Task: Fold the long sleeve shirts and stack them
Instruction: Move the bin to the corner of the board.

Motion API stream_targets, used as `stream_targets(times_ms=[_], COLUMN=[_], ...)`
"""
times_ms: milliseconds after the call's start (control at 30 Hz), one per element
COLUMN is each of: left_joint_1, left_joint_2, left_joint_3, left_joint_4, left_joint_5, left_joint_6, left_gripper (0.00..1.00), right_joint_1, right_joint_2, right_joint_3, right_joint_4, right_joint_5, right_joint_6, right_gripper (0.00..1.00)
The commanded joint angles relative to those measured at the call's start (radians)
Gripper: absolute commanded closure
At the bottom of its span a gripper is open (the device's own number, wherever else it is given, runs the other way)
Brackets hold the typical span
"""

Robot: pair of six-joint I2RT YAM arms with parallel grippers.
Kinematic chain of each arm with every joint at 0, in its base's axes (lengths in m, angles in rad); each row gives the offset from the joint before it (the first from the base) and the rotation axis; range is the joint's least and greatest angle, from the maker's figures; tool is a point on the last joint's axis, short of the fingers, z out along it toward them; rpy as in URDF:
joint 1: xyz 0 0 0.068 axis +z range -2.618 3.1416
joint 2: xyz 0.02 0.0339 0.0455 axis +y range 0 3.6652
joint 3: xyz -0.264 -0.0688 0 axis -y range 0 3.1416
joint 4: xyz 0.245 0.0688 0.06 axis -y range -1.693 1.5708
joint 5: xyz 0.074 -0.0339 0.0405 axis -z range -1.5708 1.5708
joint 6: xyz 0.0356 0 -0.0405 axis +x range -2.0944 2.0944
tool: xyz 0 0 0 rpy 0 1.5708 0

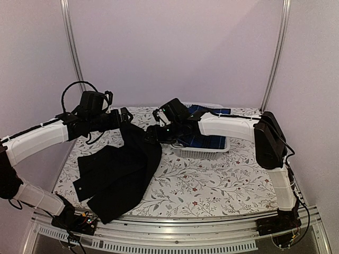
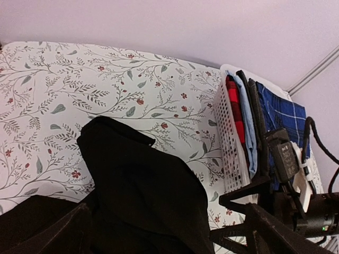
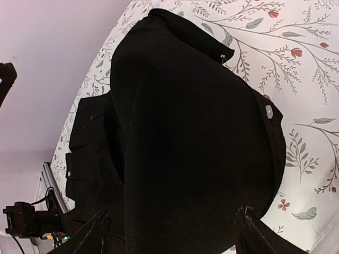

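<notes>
While the black shirt [image 1: 119, 169] lies bunched just left of the basket [image 1: 201, 154], with the left claw [image 1: 126, 114] and right claw [image 1: 150, 134] both spread apart over its raised end, only a single layer should be pinched and drawn flat.

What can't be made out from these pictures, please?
- Top view: the right arm covers part of the basket; not all its contents show.
- Top view: the left gripper blends into the black shirt; contact is unclear.
</notes>
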Motion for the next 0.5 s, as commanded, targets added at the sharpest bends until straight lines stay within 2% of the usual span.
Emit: stream_targets(times_ms=[0,467], left_joint_1=[0.005,0.005], left_joint_2=[-0.019,-0.025], left_joint_3=[0.011,0.003], left_joint_4=[-0.004,-0.003], left_joint_5=[0.013,0.027], left_joint_6=[0.001,0.002], left_gripper=[0.00,0.00], right_joint_1=[-0.050,-0.233], right_joint_2=[0.053,0.051], right_joint_3=[-0.030,-0.069], right_joint_4=[-0.039,-0.066], right_joint_5=[0.083,0.254], right_joint_6=[0.045,0.042], right_gripper=[0.22,0.22])
